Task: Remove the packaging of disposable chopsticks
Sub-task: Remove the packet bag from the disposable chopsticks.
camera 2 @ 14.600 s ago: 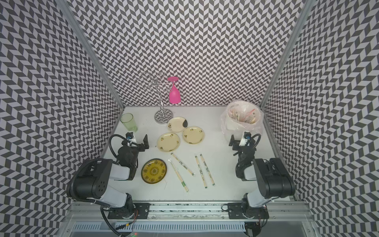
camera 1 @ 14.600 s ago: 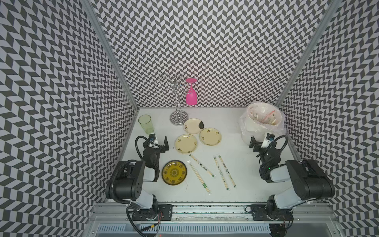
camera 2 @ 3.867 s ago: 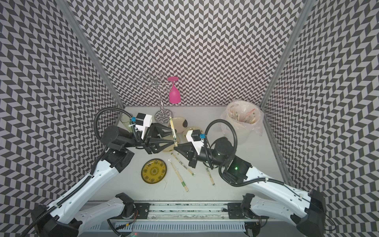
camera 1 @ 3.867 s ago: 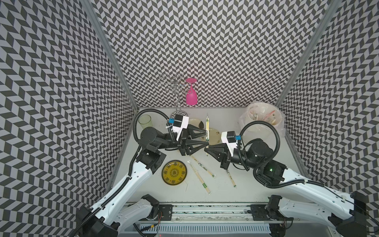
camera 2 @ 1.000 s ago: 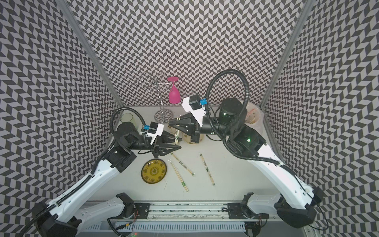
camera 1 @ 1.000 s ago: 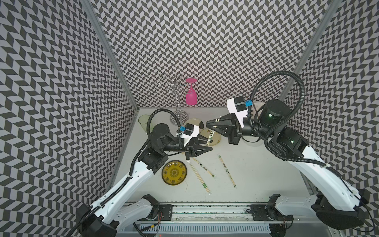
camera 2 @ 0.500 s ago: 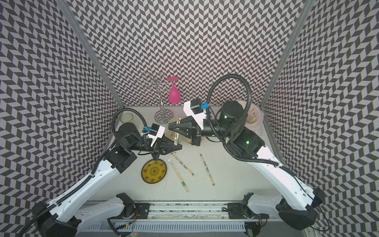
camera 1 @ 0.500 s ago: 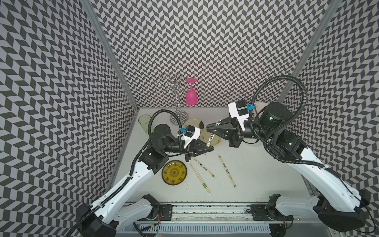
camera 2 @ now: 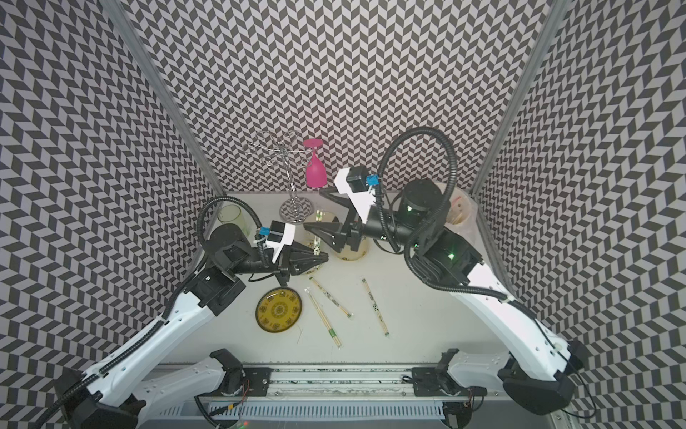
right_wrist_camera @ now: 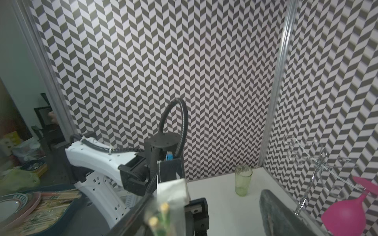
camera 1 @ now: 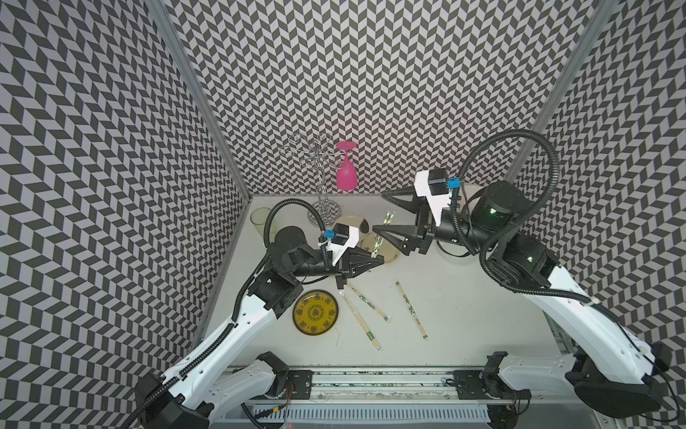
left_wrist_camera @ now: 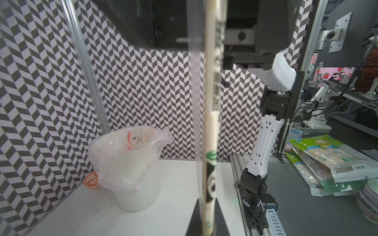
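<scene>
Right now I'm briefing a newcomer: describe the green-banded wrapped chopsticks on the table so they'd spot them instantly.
Find the yellow patterned plate near the table's front edge. The wrapped pair lying closest beside it is yours. Its green band sets it apart; the next pair and the farthest pair carry black-and-white prints.

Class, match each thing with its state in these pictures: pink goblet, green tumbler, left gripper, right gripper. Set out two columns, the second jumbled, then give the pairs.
Column one
1. pink goblet
2. green tumbler
3. left gripper
4. right gripper

Column two
A. shut on the wrapped chopstick pair
B. hangs upside down from the wire rack
C. open, jaws wide apart
D. stands upright on the table

Pairs: 1-B, 2-D, 3-A, 4-C
</scene>
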